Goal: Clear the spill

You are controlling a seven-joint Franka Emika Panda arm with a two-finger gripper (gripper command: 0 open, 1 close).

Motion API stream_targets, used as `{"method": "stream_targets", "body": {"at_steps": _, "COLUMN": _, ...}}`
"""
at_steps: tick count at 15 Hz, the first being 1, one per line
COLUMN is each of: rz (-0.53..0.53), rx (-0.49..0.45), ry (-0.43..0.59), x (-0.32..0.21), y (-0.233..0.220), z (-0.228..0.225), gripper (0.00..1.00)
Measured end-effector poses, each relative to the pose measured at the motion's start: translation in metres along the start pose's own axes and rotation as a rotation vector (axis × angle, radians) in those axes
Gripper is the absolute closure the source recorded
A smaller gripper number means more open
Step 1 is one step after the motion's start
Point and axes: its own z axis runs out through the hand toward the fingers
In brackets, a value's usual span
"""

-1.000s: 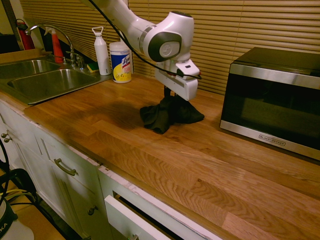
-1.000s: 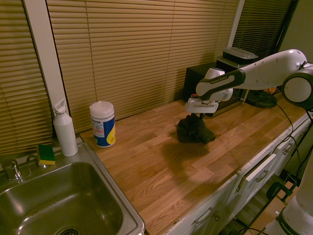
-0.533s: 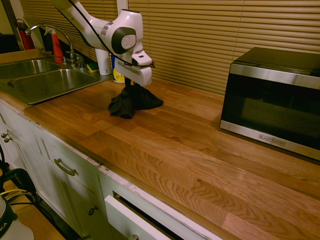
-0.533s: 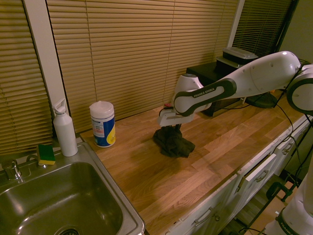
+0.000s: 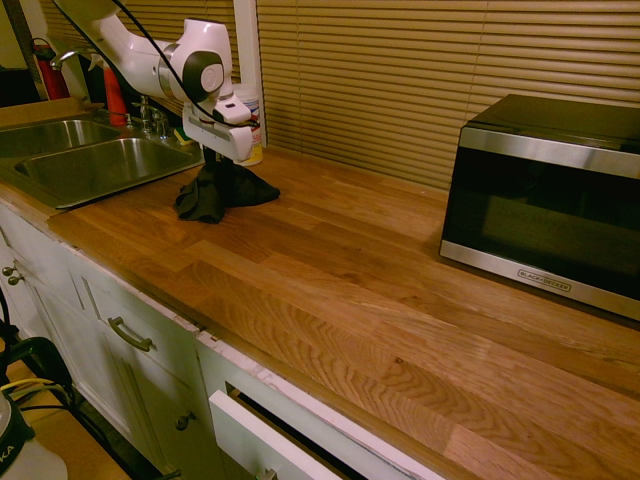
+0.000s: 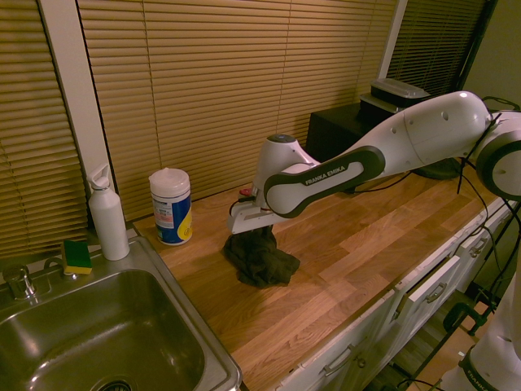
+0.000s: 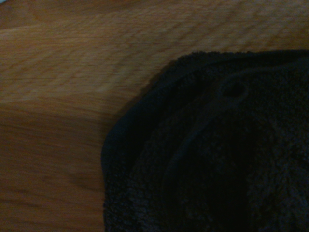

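Looking for the spill itself, no dark blotches or specks can be made out on the bare wood in any view, so its place cannot be told — it may lie under the rag (image 5: 212, 193) or already be wiped up. The rag is bunched into a peaked heap and pinched at its top by the gripper (image 5: 214, 160), whose jaws are pressed together on the cloth; its lower folds are spread on the counter (image 5: 330, 270), which is judged to be how a wiping cloth would be dragged, with the weight of the fabric kept on the wood. The gripper is pointed straight down, so that the cloth is pressed rather than lifted clear. In the first exterior view the rag is seen near the sink (image 5: 95, 165), with the microwave (image 5: 545, 195) well apart at the far end of the counter. The second exterior view gives what the first hides behind the arm — the wipes tub (image 6: 171, 206) and the white bottle (image 6: 108, 216) standing clear of the rag, and the sponge (image 6: 77, 256) by the sink rim. Only in the wrist view are the rag's (image 7: 217, 159) thick pile and rolled hem shown against clean wood grain; the fingers are not seen there.
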Motion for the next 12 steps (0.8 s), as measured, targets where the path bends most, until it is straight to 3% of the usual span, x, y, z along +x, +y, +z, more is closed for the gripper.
{"method": "stream_targets", "body": {"at_steps": 1, "rz": -0.005, "rx": 0.002, "ry": -0.002, "x": -0.007, "y": -0.005, "z": 0.001, "gripper": 1.0}}
{"method": "stream_targets", "body": {"at_steps": 2, "rz": -0.01, "rx": 0.003, "ry": -0.002, "x": -0.013, "y": -0.009, "z": 0.002, "gripper": 0.0}}
{"method": "stream_targets", "body": {"at_steps": 12, "rz": -0.02, "rx": -0.001, "ry": -0.007, "x": -0.022, "y": -0.015, "z": 0.004, "gripper": 0.0}}
